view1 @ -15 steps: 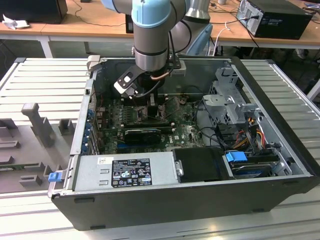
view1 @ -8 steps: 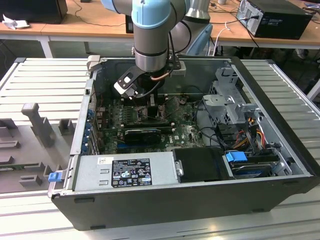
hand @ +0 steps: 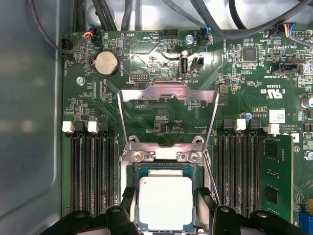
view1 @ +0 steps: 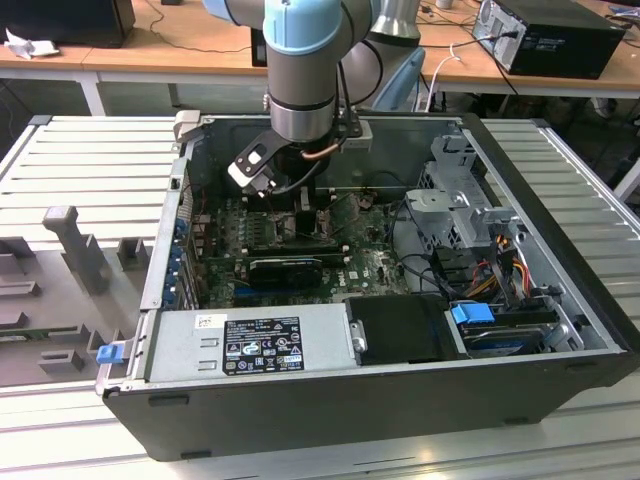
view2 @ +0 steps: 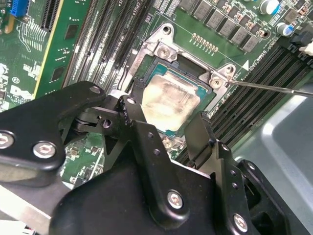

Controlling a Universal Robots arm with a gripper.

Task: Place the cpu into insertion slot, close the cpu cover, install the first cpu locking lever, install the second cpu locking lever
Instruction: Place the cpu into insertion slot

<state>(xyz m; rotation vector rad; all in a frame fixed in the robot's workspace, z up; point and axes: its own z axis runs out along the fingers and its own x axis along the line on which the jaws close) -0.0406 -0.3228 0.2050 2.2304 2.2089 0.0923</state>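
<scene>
The cpu (hand: 165, 203) lies flat in the insertion slot (hand: 166, 155), pale metal top up and its edges square to the socket rim. In both wrist views it looks fully seated, with green board showing evenly around it.

The gripper (hand: 166, 215) hangs directly over it with the jaws spread. One of the black fingers (hand: 128, 208) stands on each side of the chip, just outside the socket rim. They appear to clear the chip's edges and hold nothing, though the lowest part of the pads is hard to see. The line between the fingertips crosses the chip from one bank of memory slots (hand: 93, 171) to the other.

The cpu cover (hand: 168, 90) is not down. Its frame is swung up and back from a hinge at the socket edge, on the side toward the coin cell battery (hand: 106, 63), so it lies past the chip and off the finger line. Circuit board shows through its square cut-out.

In the second wrist view a thin lever rod (view2: 274, 88) runs out from the socket corner, unlatched.

In the exterior view the arm reaches down inside the open computer case (view1: 560, 300).
</scene>
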